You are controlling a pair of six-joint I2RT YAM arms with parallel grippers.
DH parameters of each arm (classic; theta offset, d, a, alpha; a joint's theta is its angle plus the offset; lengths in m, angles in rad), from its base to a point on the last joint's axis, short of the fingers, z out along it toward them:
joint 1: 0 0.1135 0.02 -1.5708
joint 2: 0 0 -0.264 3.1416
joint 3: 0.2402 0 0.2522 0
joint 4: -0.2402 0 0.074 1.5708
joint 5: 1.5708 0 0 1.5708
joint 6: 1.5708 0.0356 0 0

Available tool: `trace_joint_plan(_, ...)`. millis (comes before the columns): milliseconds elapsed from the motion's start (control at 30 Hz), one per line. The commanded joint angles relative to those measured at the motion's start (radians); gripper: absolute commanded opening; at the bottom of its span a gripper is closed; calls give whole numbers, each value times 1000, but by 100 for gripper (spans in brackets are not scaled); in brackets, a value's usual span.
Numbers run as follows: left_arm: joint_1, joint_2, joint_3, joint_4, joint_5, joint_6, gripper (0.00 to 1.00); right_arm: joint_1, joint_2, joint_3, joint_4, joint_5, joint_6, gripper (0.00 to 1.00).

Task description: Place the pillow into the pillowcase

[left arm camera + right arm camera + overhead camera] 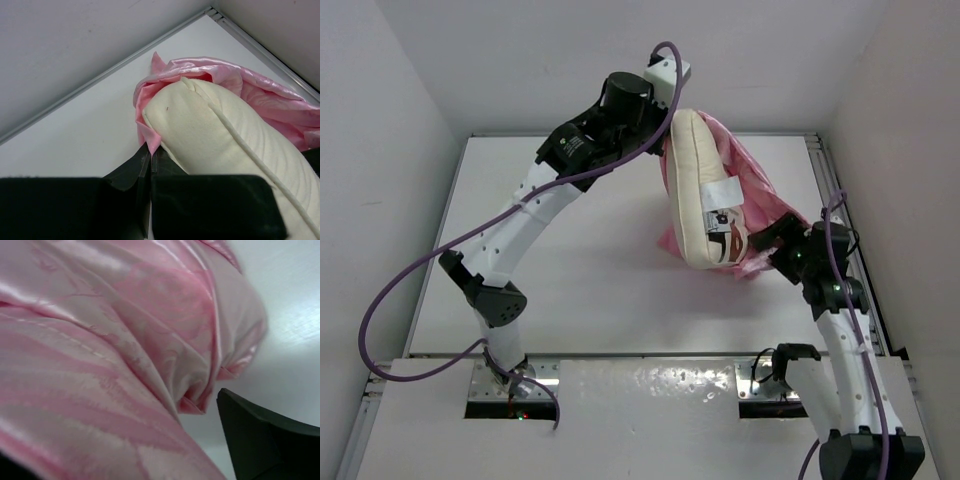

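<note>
Top external view: one plump cream pillow with a white tag stands on edge toward the far right corner of the tabletop. One shiny pink satin pillowcase is bunched behind it. The left wrist view shows the left gripper, fingers pressed together on the pillowcase hem. The right wrist view adds a woven rose pattern and one dark finger. The right gripper is open, not gripping yet.

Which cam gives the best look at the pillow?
Top external: most of the pillow shows, upright, with the pillowcase partly around it. Left wrist catches only one seamed end; right wrist shows just pillowcase.
</note>
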Motion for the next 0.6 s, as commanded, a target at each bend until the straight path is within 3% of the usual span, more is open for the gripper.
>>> trace_joint_plan(0,-14,-55,13,68,7,3,0,-4,-46,-52,162,-100,15,90)
trace_joint_plan(33,-14,-54,13,67,7,5,0,-6,-52,-67,180,-105,30,77)
trace_joint_plan(67,-16,-55,13,68,4,5,0,-6,-58,-67,193,-110,38,50)
trace_joint_plan(167,-14,-60,13,74,-19,31,0,-3,-26,41,148,-93,6,0)
trace_joint_plan(300,13,-64,61,100,-104,87,0,14,116,382,28,-50,-133,0)
trace_joint_plan(333,23,-64,73,109,-127,103,0,14,164,600,-6,-59,-157,0)
trace_joint_plan(400,58,-64,113,148,-198,155,0,14,327,870,-147,-85,-207,0)
trace_joint_plan(433,70,-66,162,160,-216,169,0,14,383,1166,-190,-100,-213,0)
trace_joint_plan(500,110,-86,197,194,-252,215,0,14,507,1540,-253,-146,-189,0)
trace_joint_plan(567,135,-118,222,214,-269,255,0,13,531,1637,-186,-179,-116,0)
